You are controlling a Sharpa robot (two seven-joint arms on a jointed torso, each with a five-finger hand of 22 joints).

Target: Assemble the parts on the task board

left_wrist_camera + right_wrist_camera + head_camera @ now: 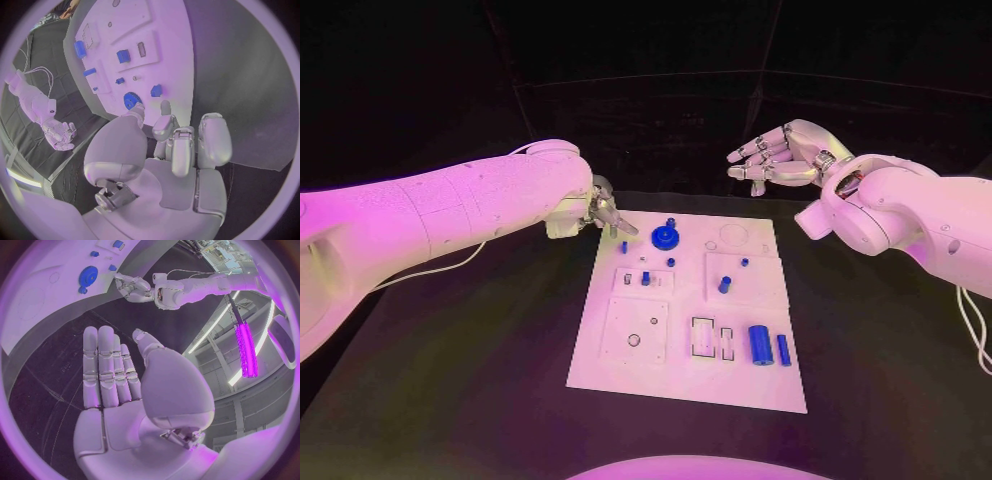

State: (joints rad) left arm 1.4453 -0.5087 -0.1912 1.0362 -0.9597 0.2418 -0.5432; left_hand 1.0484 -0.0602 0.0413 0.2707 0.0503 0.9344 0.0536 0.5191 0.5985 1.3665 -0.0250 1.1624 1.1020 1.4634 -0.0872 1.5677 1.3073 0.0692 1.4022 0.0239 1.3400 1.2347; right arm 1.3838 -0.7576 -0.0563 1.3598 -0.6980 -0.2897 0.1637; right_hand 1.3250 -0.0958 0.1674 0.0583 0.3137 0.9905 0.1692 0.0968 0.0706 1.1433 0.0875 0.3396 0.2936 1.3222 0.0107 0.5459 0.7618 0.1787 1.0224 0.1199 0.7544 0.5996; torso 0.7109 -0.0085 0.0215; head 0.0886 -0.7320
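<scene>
The white task board point(678, 368) lies in the middle of the black table. On its far half stand a round blue disc point(665, 237) and a few small blue pegs, one of them point(724, 284) nearer the middle. A blue cylinder point(760, 344) and a thin blue bar point(783, 349) lie on the near right part. My left hand point(599, 213) hovers at the board's far left corner, holding nothing, its fingertips point(165, 107) close to the blue disc point(131, 100). My right hand point(780, 158) is raised beyond the far right corner, fingers straight, palm empty point(112, 385).
Black table point(459, 380) surrounds the board on all sides. The board has several empty recesses, such as a rectangular slot point(704, 336) and a round hole point(635, 340). The right wrist view shows my left arm point(187, 287) beside the board point(44, 295).
</scene>
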